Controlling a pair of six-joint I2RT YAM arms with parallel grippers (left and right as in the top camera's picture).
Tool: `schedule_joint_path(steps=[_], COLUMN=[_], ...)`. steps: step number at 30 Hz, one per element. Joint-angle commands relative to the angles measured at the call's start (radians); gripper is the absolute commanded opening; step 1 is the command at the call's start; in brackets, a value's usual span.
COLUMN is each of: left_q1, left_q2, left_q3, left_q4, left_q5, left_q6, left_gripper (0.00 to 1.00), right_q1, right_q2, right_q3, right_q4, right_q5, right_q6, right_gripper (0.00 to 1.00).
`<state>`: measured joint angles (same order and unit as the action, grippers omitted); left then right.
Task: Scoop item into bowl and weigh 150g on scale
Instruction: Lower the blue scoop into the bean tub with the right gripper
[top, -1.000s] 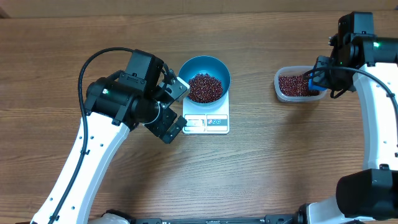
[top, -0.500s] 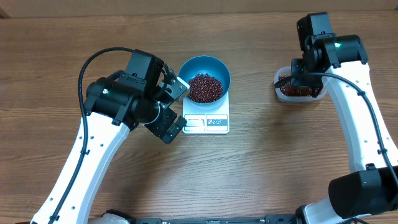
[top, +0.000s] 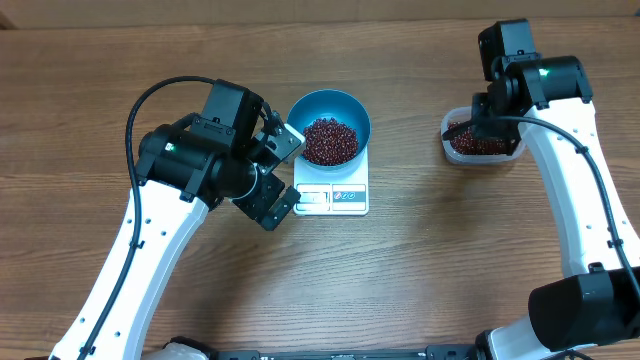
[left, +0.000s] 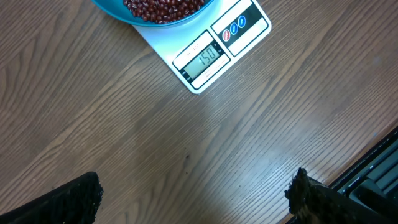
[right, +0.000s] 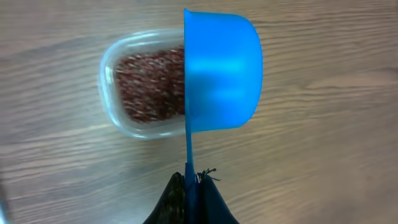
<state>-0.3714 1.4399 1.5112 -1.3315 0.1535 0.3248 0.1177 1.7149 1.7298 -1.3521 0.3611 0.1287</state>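
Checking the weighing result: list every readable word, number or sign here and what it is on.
"150" on the display of the small flat white square kitchen scale.
Round red and blue button symbols on its panel: too small to read.
No other text visible.

Overhead: digits on the scale (top: 333, 195) are too small to read. Tub (top: 452, 140), well right of the scale, is half hidden under the right arm's wrist (top: 500, 95).
Left wrist: bowl (left: 115, 11) is cut by the top edge and covers the scale's far half. Left gripper (left: 189, 205) shows only finger ends, cut by the bottom edge.
Right wrist: scoop (right: 221, 68) is seen from outside, so its contents are hidden, and it covers part of the tub. Beans (right: 149, 84) are blurred. Right gripper (right: 189, 199) is cut by the bottom edge.
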Motion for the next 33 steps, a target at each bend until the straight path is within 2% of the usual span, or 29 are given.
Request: schedule_joint_path(steps=[1,4,12,18,23,33], left_q1=[0.005,0.005,0.005,0.005,0.005,0.005], left_q2=[-0.013,-0.013,-0.013,-0.013,-0.013,-0.013], left_q3=[-0.003,-0.003,-0.003,-0.003,-0.003,-0.003], left_q4=[0.001,0.001,0.001,0.001,0.001,0.001], left_q5=[0.015,0.015,0.015,0.015,0.015,0.015], left_q6=[0.023,0.023,0.023,0.023,0.023,0.023], left_gripper=[1.00,1.00,1.00,1.00,0.99,1.00], right_q1=[-0.018,-0.043,-0.087,-0.105,-0.104,-0.127], right_q2=[0.003,0.003,0.003,0.003,0.003,0.026], right_q3=[0.025,0.023,0.023,-0.031,-0.094,-0.114], right_q4=[0.021,0.022,-0.006,-0.009,0.066,0.106], right_q5=[-0.192,-0.259,-0.259,-0.297,-0.361,-0.362], right_q6=[0.049,0.149,0.264,0.291,0.298,0.329], right_gripper=[0.04,0.04,0.04,0.04,0.04,0.04])
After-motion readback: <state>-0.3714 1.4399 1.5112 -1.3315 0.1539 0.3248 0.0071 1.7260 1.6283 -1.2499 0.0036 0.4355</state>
